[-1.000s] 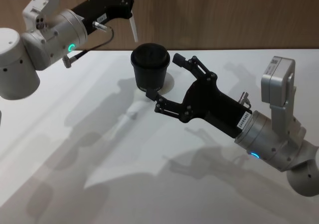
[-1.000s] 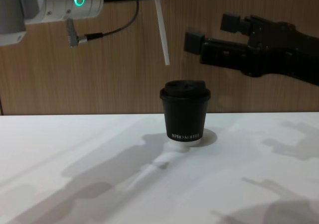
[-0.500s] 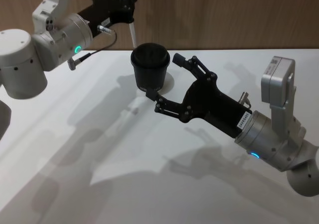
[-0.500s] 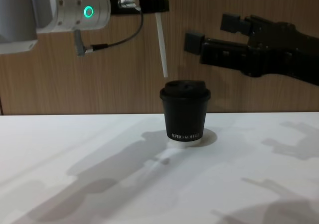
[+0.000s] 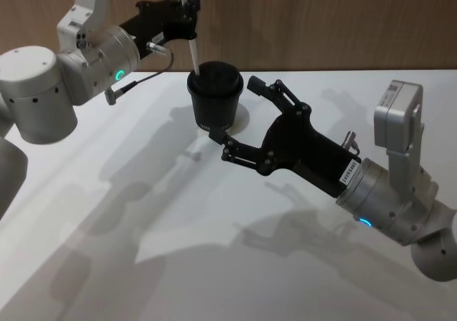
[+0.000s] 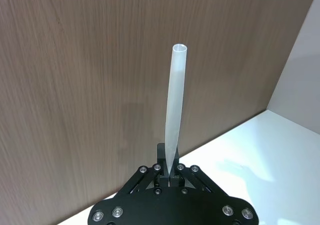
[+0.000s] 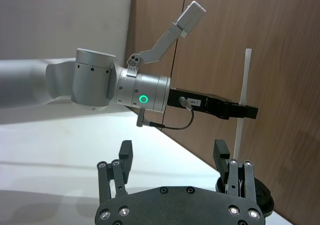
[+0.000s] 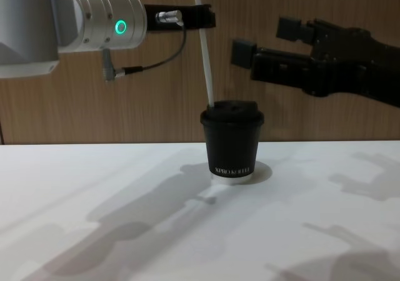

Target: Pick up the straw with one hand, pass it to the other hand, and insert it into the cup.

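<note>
Left gripper (image 8: 201, 17): jaws pinching the straw (image 8: 205, 62) near-upright, lower tip meeting the lid's near-left edge, lining up for insertion.
Right gripper (image 5: 239, 121): hanging beside the cup (image 5: 214, 98), jaws spread, holding nothing.
Cup: standing on the counter (image 5: 143, 214).
Count: one straw, one cup, two grippers.

1. Setting: a plain indoor robot test or demonstration station; no household or shop fittings in sight.
2. Surface (image 5: 107, 214): smooth, matte white, bare beneath both arms.
3. Wall panelling (image 8: 156, 100): brown wood-grain, rising directly behind the left gripper (image 5: 187, 10).
4. Adjoining wall (image 7: 65, 20): plain pale, meeting the panelling at a corner.
</note>
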